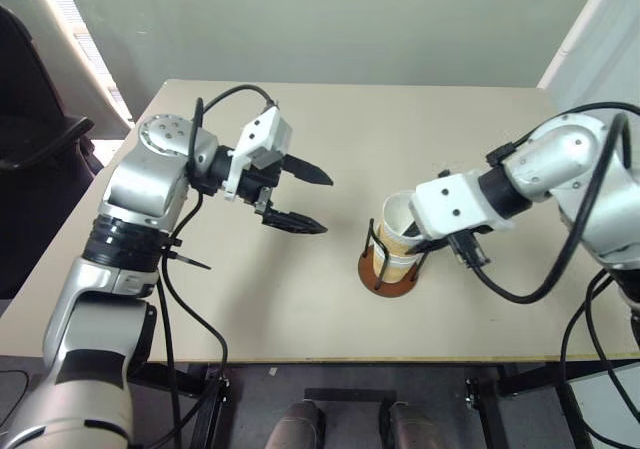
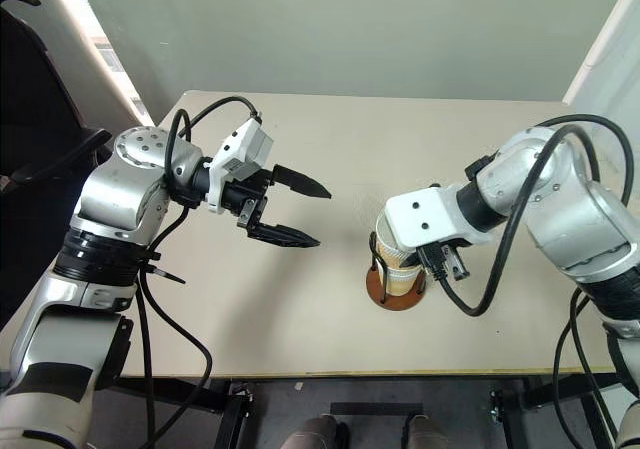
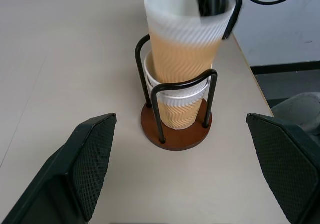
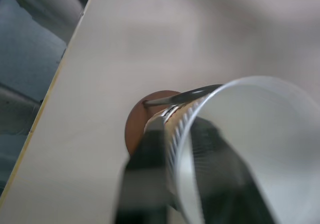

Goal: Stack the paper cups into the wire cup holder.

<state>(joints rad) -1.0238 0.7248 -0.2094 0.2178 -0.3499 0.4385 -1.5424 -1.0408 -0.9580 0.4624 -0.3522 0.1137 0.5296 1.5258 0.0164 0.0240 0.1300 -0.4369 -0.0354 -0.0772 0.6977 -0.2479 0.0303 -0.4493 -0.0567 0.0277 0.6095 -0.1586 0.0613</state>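
The wire cup holder [image 3: 172, 138] stands on the table right of centre, on a reddish-brown disc base [image 1: 378, 272]. Paper cups [image 3: 180, 112] sit nested inside it between the black wire loops. A further paper cup [image 3: 185, 49] hangs tilted above them, its bottom entering the stack. My right gripper [image 4: 182, 176] is shut on that cup's rim, one finger [image 4: 147, 179] outside the wall and one inside. My left gripper [image 1: 322, 204] hovers open to the left of the holder, pointing at it, with nothing between its fingers.
The beige table [image 1: 300, 309] has its front edge close below the holder. A black chair [image 1: 30, 149] stands past the table's left side. Black cables hang from both arms.
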